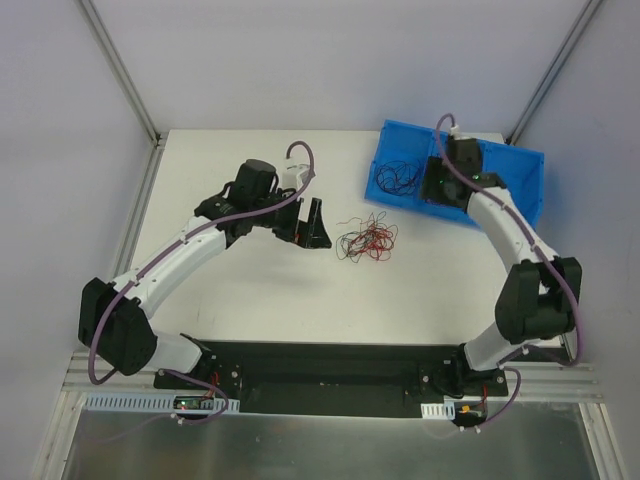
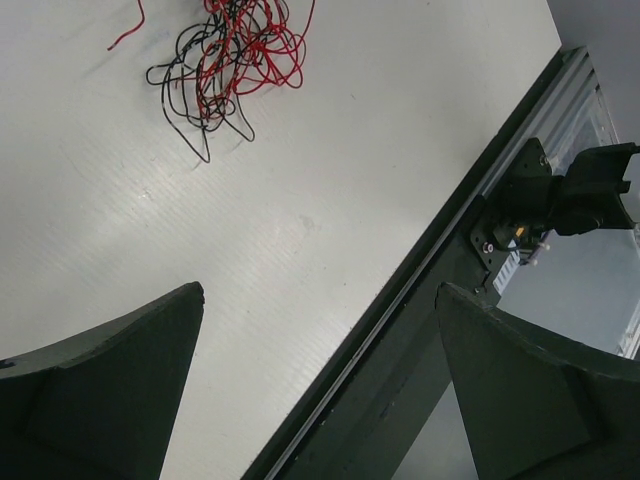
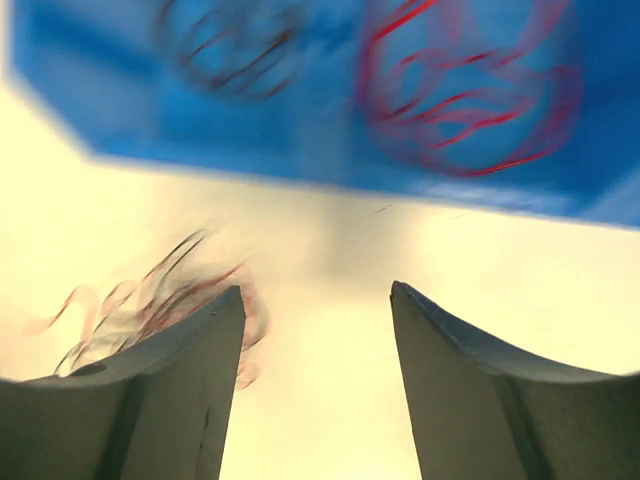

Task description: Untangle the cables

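Note:
A tangle of thin red and black cables (image 1: 365, 241) lies on the white table (image 1: 250, 290) between the arms. It also shows at the top of the left wrist view (image 2: 225, 60) and, blurred, at the left of the right wrist view (image 3: 150, 300). My left gripper (image 1: 311, 225) is open and empty just left of the tangle, jaws wide apart (image 2: 320, 290). My right gripper (image 1: 433, 188) hangs over the blue bin (image 1: 520, 175), open and empty (image 3: 318, 290). A black cable bundle (image 1: 395, 178) lies in the bin (image 3: 235, 50), and red cables (image 3: 465, 90) lie beside it.
The blue bin stands at the table's back right, its near wall (image 3: 300, 150) just ahead of my right fingers. The black base rail (image 2: 400, 330) with the arm mounts runs along the table's near edge. Metal frame posts (image 1: 125, 75) rise at the back corners.

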You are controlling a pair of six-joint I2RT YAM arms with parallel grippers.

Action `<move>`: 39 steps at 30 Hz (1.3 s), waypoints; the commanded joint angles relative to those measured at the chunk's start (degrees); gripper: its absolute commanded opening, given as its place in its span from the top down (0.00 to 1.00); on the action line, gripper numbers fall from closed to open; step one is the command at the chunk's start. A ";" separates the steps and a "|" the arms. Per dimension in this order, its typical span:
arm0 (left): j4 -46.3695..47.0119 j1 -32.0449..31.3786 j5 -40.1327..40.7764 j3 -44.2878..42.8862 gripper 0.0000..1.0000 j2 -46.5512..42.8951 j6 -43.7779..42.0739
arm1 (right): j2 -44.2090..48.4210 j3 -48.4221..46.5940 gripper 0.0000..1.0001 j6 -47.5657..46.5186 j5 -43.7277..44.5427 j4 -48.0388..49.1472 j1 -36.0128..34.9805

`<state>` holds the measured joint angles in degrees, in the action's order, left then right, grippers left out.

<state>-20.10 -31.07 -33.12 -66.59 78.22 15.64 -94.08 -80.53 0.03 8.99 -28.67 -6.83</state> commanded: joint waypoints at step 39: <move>-0.73 5.06 -6.69 -2.23 0.08 10.90 6.32 | 10.50 35.80 0.49 17.19 -17.70 32.36 -35.44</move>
<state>-20.71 -25.80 -37.52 -67.13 87.07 19.18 -83.11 -44.58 17.19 -8.25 -1.02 -40.88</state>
